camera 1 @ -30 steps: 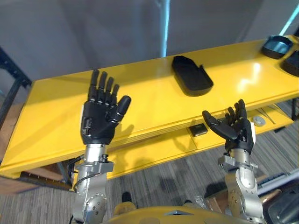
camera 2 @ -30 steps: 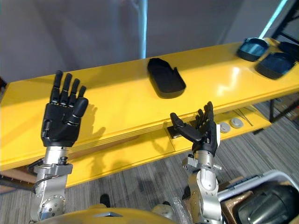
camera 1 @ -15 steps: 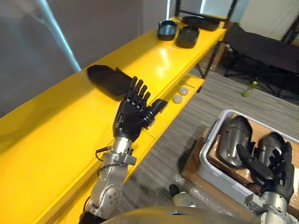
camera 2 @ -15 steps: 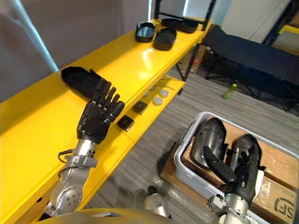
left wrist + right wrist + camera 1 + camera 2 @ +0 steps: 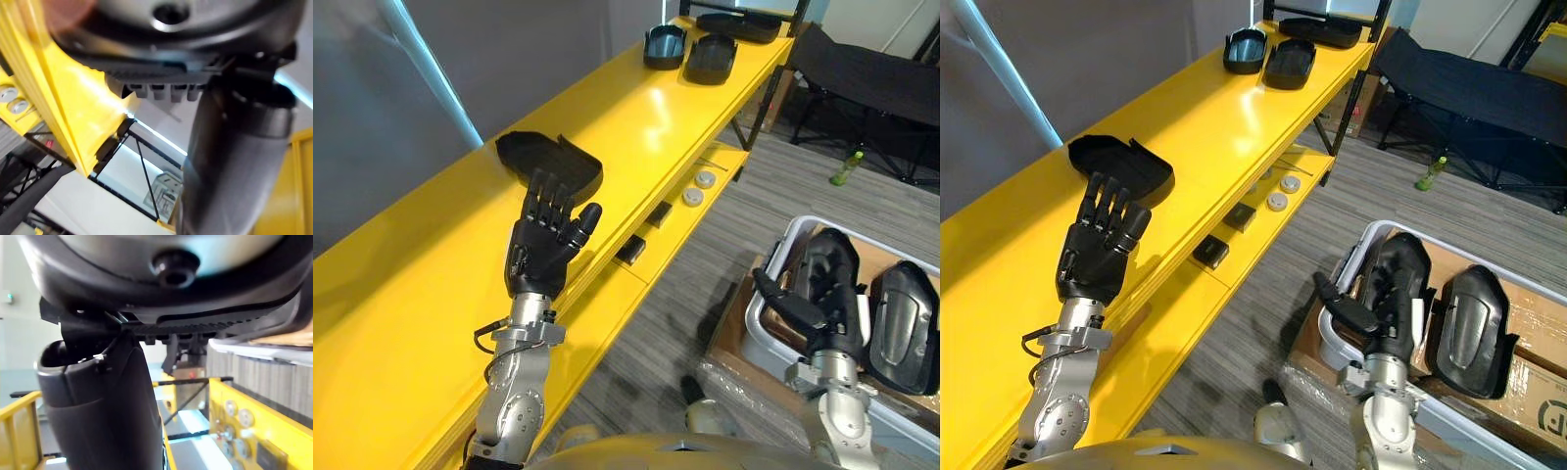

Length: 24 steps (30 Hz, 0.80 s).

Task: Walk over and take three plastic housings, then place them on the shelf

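Left eye view: both hands empty. Your left hand (image 5: pixel 546 257) hangs flat-fingered over the yellow shelf (image 5: pixel 411 323) at 9 o'clock; right hand (image 5: pixel 824 311), fingers straight, thumb out, sits before the grey bin (image 5: pixel 1356 250) at 4 o'clock. Two dark plastic housings (image 5: pixel 904 315) lie in it; a shelf housing (image 5: pixel 548 162) rests at 11. Probably light, stiff, glossy-slick shells: pinch a rim edge, thumb inside, fingers over the curved back.

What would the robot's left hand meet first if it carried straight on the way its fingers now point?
Most likely the black plastic housing lying on the yellow shelf: the open left hand points at its near edge. Depth is unclear, so the hand may sit higher and pass just over it.
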{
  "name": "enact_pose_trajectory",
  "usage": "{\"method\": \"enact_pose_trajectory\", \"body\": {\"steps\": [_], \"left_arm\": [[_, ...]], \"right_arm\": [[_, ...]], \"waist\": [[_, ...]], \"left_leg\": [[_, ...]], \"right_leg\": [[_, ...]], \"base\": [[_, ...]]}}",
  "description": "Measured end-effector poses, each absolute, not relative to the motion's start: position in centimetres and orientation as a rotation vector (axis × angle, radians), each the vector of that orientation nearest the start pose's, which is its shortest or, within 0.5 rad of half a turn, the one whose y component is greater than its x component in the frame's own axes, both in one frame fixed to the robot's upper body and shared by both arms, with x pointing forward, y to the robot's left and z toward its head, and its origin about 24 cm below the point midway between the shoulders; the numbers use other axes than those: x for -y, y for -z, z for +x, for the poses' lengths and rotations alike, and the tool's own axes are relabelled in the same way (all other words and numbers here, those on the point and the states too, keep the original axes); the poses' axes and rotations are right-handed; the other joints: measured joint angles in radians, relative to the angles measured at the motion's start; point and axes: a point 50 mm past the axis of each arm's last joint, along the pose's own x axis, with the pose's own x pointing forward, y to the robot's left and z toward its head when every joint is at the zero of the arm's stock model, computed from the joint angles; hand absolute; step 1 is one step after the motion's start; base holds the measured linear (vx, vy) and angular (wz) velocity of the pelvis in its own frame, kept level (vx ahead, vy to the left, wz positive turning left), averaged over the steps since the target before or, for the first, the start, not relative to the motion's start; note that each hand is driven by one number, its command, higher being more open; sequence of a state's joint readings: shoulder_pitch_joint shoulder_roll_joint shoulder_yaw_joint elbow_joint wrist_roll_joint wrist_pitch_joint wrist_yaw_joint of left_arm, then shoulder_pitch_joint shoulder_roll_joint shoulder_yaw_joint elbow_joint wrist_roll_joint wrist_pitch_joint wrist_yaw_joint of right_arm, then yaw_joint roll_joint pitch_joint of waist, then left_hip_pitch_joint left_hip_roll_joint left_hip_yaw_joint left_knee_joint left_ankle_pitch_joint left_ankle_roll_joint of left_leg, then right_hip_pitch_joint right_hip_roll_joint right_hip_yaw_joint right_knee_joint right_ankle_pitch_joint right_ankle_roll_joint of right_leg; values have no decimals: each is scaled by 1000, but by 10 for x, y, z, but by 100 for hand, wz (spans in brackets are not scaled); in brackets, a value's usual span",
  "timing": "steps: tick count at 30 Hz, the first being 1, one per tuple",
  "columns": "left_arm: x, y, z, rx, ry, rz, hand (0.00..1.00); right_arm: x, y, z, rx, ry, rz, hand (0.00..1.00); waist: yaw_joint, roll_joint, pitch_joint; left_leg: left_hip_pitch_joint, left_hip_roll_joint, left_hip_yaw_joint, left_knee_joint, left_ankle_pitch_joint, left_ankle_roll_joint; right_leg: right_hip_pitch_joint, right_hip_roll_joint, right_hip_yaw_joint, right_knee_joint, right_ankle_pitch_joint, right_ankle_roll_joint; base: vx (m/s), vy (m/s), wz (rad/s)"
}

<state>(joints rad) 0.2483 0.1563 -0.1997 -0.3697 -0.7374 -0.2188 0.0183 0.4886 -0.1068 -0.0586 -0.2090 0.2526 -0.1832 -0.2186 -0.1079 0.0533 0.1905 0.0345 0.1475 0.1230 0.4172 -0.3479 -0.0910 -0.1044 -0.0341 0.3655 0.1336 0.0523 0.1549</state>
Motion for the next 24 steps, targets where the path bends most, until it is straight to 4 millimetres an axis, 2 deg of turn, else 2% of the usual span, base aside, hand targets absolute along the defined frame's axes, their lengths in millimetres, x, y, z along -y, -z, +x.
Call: {"method": "enact_pose_trajectory", "body": {"steps": [4,5,6,7,9,10,11,12,13,14,15,16,17,18,19,20,21,22,23,24], "left_arm": [[-131,-88,194,231,189,-663,100],[-128,-86,193,212,197,-634,100],[-130,-86,194,215,187,-622,100],[-132,-85,195,214,178,-615,100],[-138,-80,197,194,152,-613,100],[-139,-78,199,188,145,-610,100],[-142,-75,200,177,127,-604,100],[-145,-71,201,164,115,-608,100],[-146,-70,201,160,113,-616,100],[-146,-69,200,160,115,-632,100],[-148,-70,200,160,126,-640,100],[-146,-68,200,147,124,-653,100],[-142,-65,198,127,127,-675,100],[-135,-63,196,108,158,-704,100],[-132,-63,196,101,172,-715,100],[-126,-62,196,78,192,-735,100],[-120,-61,196,60,207,-750,100],[-118,-60,196,49,214,-757,100],[-115,-59,195,37,227,-769,100],[-111,-59,194,36,253,-777,100]], "right_arm": [[202,-9,136,-112,333,153,100],[199,-9,139,-103,309,184,100],[195,-14,147,-71,268,187,100],[191,-17,153,-54,239,196,100],[169,-30,181,12,121,198,100],[162,-32,189,26,102,203,100],[148,-31,203,30,71,208,100],[134,-31,215,33,38,178,100],[129,-30,218,33,28,177,100],[123,-30,220,35,19,167,100],[119,-28,220,30,21,160,100],[120,-26,220,23,28,144,100],[125,-22,217,7,41,133,100],[136,-17,211,-17,73,119,100],[141,-14,208,-29,87,109,100],[154,-8,202,-57,114,85,100],[169,-4,194,-81,154,58,100],[176,0,189,-97,173,46,100],[186,5,178,-130,202,29,100],[195,7,168,-149,226,11,100]], "waist": [[5,-38,46],[0,-39,51],[8,-34,54],[13,-33,53],[37,-28,53],[44,-24,52],[71,-21,50],[98,-18,46],[110,-20,44],[121,-36,34],[130,-41,19],[132,-26,10],[134,-2,-4],[123,4,-9],[116,4,-9],[90,10,-13],[57,18,-12],[43,17,-11],[22,0,-2],[22,-8,0]], "left_leg": [[6,-7,72,71,-38,26],[0,-5,105,64,-23,47],[-17,10,142,56,-3,54],[-22,15,161,45,10,55],[-24,45,189,-5,73,46],[-27,60,192,-8,84,40],[-30,90,203,-8,99,23],[-35,121,211,1,111,1],[-40,135,212,5,118,-10],[-58,154,212,20,128,-29],[-97,184,202,38,146,-70],[-104,209,194,21,159,-78],[-97,237,187,-25,189,-98],[-73,258,188,-76,232,-118],[-61,267,191,-89,244,-126],[-55,291,192,-94,265,-123],[-59,315,181,-78,302,-105],[-64,322,173,-61,329,-84],[-79,331,171,-6,376,-29],[-82,320,165,27,352,-39]], "right_leg": [[-5,-17,-33,11,24,20],[-9,-36,-50,-23,32,-14],[-73,-61,-134,67,-9,-70],[-107,-70,-184,146,-23,-90],[-143,-144,-351,425,-95,-168],[-139,-170,-386,485,-111,-191],[-119,-231,-438,577,-128,-215],[-83,-299,-463,610,-128,-215],[-68,-334,-469,606,-126,-215],[-48,-381,-476,570,-112,-210],[-25,-384,-476,452,-48,-154],[-18,-356,-500,423,-86,-131],[-13,-317,-518,378,-116,-83],[5,-294,-550,328,-162,-3],[10,-287,-568,317,-183,28],[19,-266,-591,299,-224,58],[29,-238,-598,287,-237,47],[42,-229,-601,277,-237,45],[80,-223,-604,249,-239,31],[95,-231,-600,223,-242,21]], "base": [[-188,76,-60],[-229,40,-61],[-223,26,-63],[-188,-16,-61],[-91,-81,-34],[-34,-166,-30],[-63,-303,-41],[-68,-343,-46],[-59,-335,-37],[-73,-446,-39],[-87,-476,-42],[-72,-560,-62],[-4,-457,-73],[22,-440,-76],[27,-433,-65],[19,-383,-44],[21,-353,-32],[24,-299,-21],[5,-239,-27],[-12,-169,-39]]}}
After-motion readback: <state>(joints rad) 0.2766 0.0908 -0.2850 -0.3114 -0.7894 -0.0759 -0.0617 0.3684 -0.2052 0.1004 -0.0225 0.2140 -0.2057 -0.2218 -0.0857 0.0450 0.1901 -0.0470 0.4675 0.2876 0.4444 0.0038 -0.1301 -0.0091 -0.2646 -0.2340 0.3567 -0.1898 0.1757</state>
